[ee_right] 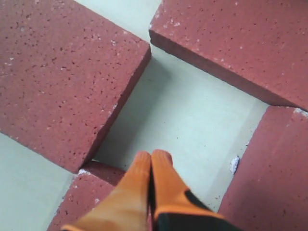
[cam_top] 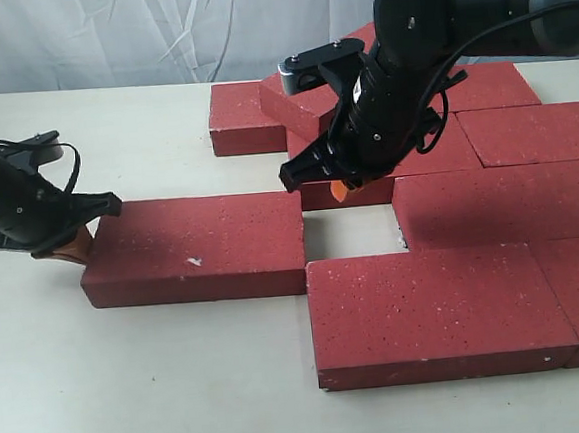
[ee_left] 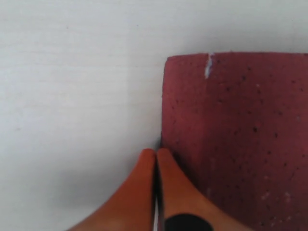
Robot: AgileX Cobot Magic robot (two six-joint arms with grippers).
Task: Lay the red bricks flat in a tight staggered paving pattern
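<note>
Left gripper [ee_left: 155,153] closed, seemingly touching brick [ee_left: 240,134] end.

Bare gap [cam_top: 353,234] between red bricks [cam_top: 442,305]

Bright, even, diffuse light; soft shadows under the red bricks [cam_top: 442,310]; left wrist view hazy, fingertips [ee_left: 144,192] blurred at 6 o'clock.

Left claw [cam_top: 79,248], seemingly closed, against chipped red brick [cam_top: 197,246]
</note>
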